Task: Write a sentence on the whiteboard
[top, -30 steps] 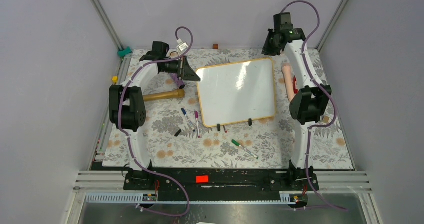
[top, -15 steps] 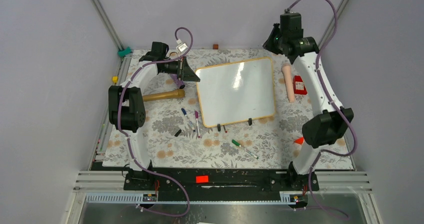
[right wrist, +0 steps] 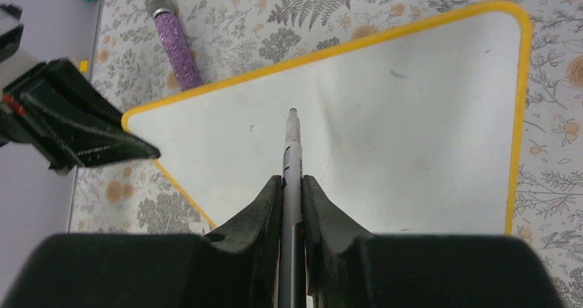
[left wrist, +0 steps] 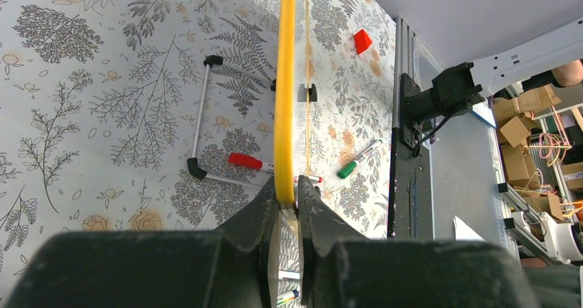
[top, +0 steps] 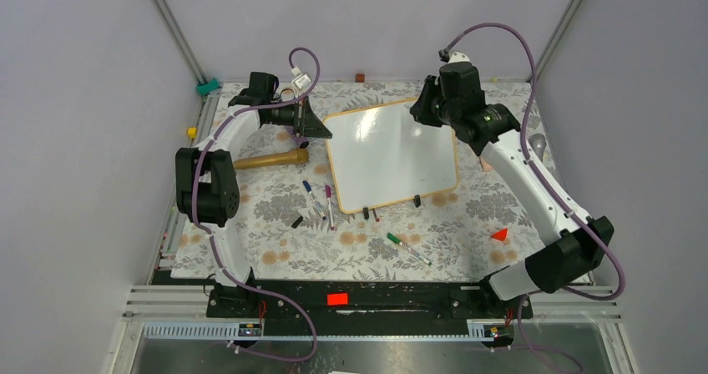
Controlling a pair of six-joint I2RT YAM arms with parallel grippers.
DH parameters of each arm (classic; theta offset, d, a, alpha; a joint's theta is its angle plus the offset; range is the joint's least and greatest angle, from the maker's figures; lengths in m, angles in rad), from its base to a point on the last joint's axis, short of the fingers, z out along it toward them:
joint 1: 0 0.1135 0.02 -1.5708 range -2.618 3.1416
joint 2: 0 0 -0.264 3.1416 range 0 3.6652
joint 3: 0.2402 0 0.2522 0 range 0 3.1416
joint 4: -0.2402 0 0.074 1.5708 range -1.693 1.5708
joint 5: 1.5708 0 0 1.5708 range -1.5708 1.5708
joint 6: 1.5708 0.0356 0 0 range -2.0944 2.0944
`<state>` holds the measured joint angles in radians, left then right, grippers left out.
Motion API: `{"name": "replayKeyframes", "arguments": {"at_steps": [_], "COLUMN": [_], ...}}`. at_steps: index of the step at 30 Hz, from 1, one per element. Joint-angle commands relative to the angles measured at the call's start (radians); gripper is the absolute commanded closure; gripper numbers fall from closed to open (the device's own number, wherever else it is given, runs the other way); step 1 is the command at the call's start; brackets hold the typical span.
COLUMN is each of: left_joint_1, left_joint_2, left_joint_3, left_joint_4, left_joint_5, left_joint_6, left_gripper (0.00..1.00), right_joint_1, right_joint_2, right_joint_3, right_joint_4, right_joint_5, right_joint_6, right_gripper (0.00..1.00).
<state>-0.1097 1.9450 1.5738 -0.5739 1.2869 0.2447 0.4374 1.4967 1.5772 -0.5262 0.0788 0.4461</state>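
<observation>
My left end effector (left wrist: 289,199) is clenched on the yellow frame of the whiteboard (top: 392,153), pinching it at the board's far left corner; from my left wrist the frame runs edge-on straight away from between the fingers. The board is tilted up over the floral tabletop (top: 275,253), a little right of the middle and towards the far side, its near edge by two small black clips. My right end effector (right wrist: 292,181) is clenched on a slim grey marker (right wrist: 291,143), which sticks out from between the fingers with its tip pointing over the white surface, nearer the left corner than the right; I cannot tell whether the tip touches the board. In the top view that end effector sits over the board's far edge.

A purple glitter microphone (right wrist: 175,40) lies just beyond the far left frame; a wooden pin (top: 267,159) lies to the left of the board; a blue marker (top: 311,195) and a pink marker (top: 328,204) lie near its near left corner; a green marker (top: 407,249) lies nearer still; a red wedge (top: 499,235) sits at the near right.
</observation>
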Motion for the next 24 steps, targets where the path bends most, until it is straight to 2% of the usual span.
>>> {"name": "replayKeyframes", "arguments": {"at_steps": [1,7,17,24], "left_joint_1": [-0.044,-0.051,-0.052,-0.052], "left_joint_2": [0.008,0.003,-0.006,-0.032], "left_joint_3": [-0.052,-0.038,-0.075,-0.116], "left_joint_4": [-0.06,-0.06,-0.059,-0.06], "left_joint_5": [-0.097,-0.097,-0.088,-0.115], "left_joint_6": [0.13,0.129,0.15,0.171], "left_gripper": [1.0,1.0,1.0,1.0], "right_joint_1": [0.058,0.094,0.228,0.25], "right_joint_2": [-0.118,-0.15,-0.072,-0.045], "right_joint_3": [-0.059,-0.098,0.011,0.04], "right_joint_4": [0.05,0.055,0.017,-0.004], "right_joint_5": [0.054,0.063,0.099,0.14], "right_joint_6": [-0.041,-0.051,-0.068,-0.127], "right_gripper": [1.0,1.0,1.0,1.0]}}
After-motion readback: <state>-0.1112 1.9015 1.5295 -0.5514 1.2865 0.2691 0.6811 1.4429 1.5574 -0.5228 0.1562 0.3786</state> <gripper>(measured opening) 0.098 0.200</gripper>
